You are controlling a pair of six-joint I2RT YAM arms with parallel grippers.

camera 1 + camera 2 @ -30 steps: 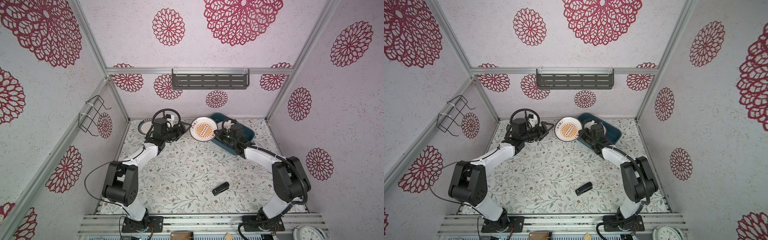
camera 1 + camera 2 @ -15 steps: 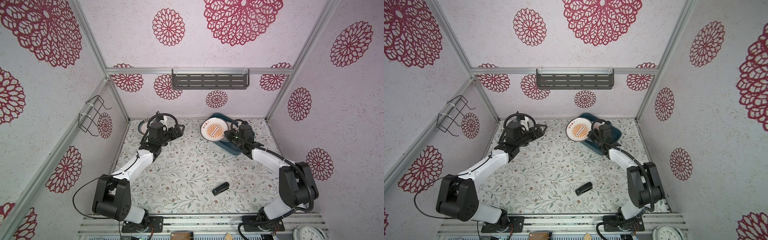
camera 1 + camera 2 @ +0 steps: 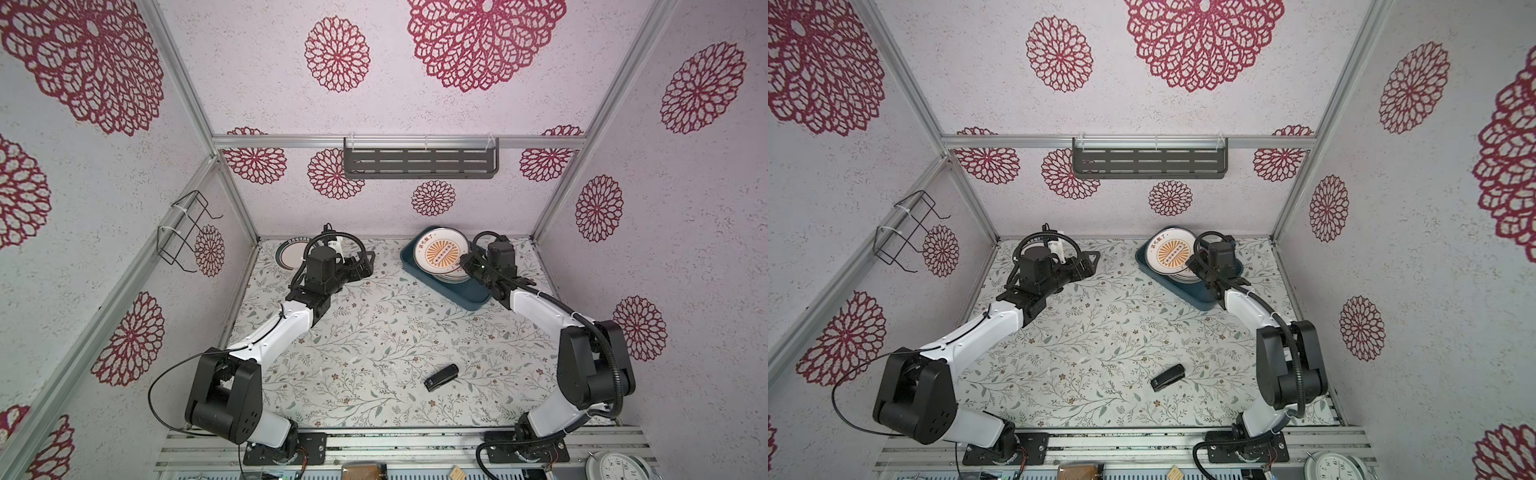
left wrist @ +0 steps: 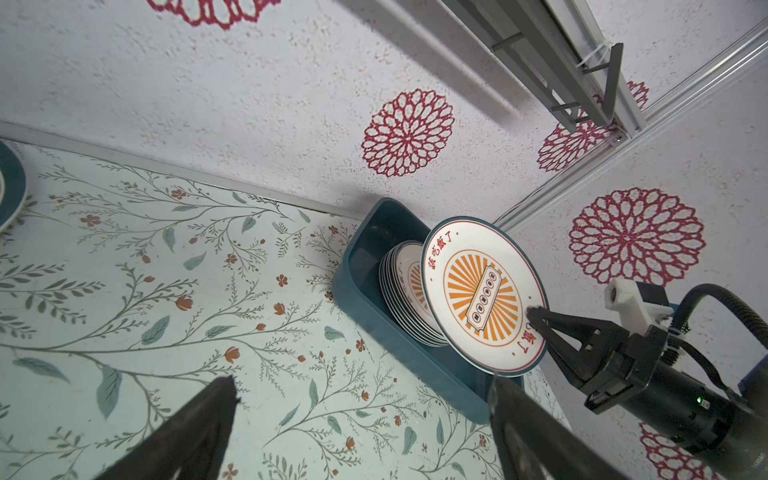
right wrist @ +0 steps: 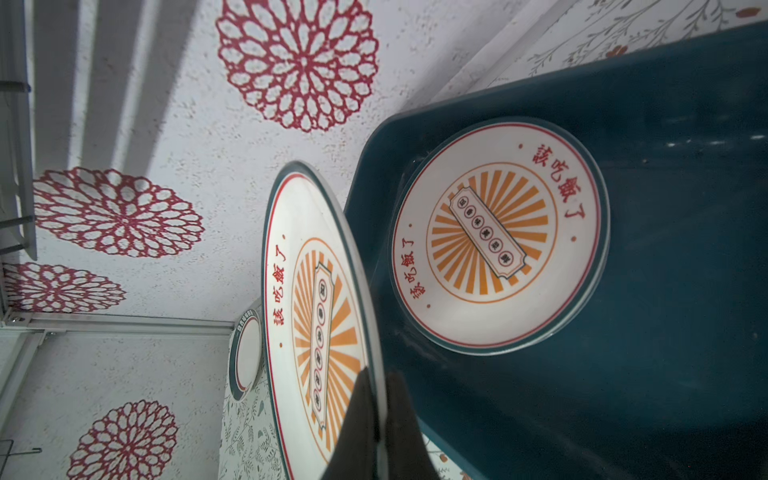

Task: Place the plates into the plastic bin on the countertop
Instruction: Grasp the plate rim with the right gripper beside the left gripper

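In both top views the plastic bin point(image 3: 469, 296) sits angled at the far right of the countertop point(image 3: 374, 332), with a stack of plates point(image 3: 455, 277) inside. The right gripper point(image 3: 465, 264) is clamped on the rim of a sunburst plate point(image 3: 440, 253), which tilts over the stack at the bin's far end. The left gripper point(image 3: 365, 266) hangs over the far left of the countertop, jaws spread wide and empty. Behind that arm a teal-rimmed plate point(image 3: 289, 254) lies by the back wall, well apart from the bin. A small black object point(image 3: 441, 377) lies near the front.

In the left wrist view the left gripper's fingers point(image 4: 195, 432) stand far apart with only countertop between them. Beyond, the sunburst plate point(image 4: 482, 295) stands steeply tilted in front of the stack of plates point(image 4: 397, 286) in the plastic bin point(image 4: 361, 266), the right gripper point(image 4: 538, 322) pinching its rim. Whether plate and stack touch cannot be told.

In the right wrist view the right gripper point(image 5: 380, 399) is closed down on the thin rim of the sunburst plate point(image 5: 316, 291), seen nearly edge-on. The stack of plates point(image 5: 498, 232) lies flat in the plastic bin point(image 5: 685, 332), another sunburst design on top. The teal-rimmed plate point(image 5: 245, 353) shows beyond on the countertop.
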